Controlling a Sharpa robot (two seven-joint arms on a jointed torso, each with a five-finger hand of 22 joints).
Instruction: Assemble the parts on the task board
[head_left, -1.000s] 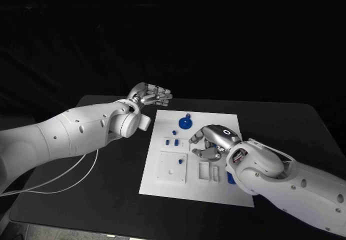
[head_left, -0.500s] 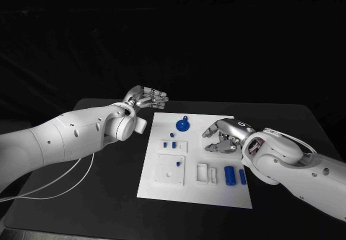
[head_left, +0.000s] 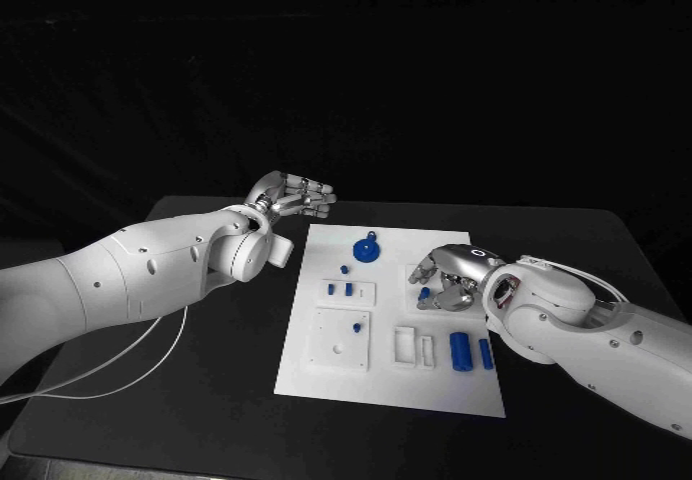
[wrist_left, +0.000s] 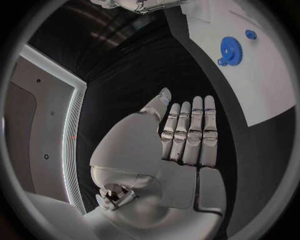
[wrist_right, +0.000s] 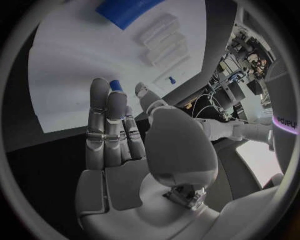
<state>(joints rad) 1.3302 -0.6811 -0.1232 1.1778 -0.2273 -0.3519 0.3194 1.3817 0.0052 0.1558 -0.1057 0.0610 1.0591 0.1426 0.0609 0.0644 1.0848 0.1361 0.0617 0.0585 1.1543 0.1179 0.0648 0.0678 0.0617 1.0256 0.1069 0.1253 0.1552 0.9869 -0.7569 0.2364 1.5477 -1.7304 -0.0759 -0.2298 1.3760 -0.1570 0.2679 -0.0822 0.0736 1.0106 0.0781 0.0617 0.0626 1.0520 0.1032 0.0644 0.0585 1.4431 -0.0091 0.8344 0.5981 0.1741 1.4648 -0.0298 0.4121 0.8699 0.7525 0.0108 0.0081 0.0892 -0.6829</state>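
Parts on board (head_left: 389, 385), mid-desk (head_left: 216, 400): gear (head_left: 368, 247) near far edge, two cylinders (head_left: 459, 350) side by side near right edge, small peg (head_left: 424, 294) just under right robot hand (head_left: 450, 272).

Right robot hand: low over board's right half, fingers long and close together, thumb beside them. Touches peg at fingertips in wrist view; cannot tell whether truly pinched or merely brushed.

Left robot hand (head_left: 296, 193): off board, beyond its far left corner, above bare desk. Fingers straight and side by side, thumb apart, nothing held.

Likely risks:
- Weak grip on peg, if any. Held only at the tips, so apt to slip or swivel on lifting, then drop and roll across board.
- Tilted peg at insertion. Jams at socket mouth rather than seating.
- Crowded neighbours. Cylinders close by right wrist; sweeping low probably knocks them out of place.
- Unsecured board. With left robot hand well apart, may slide under any hard downward push.
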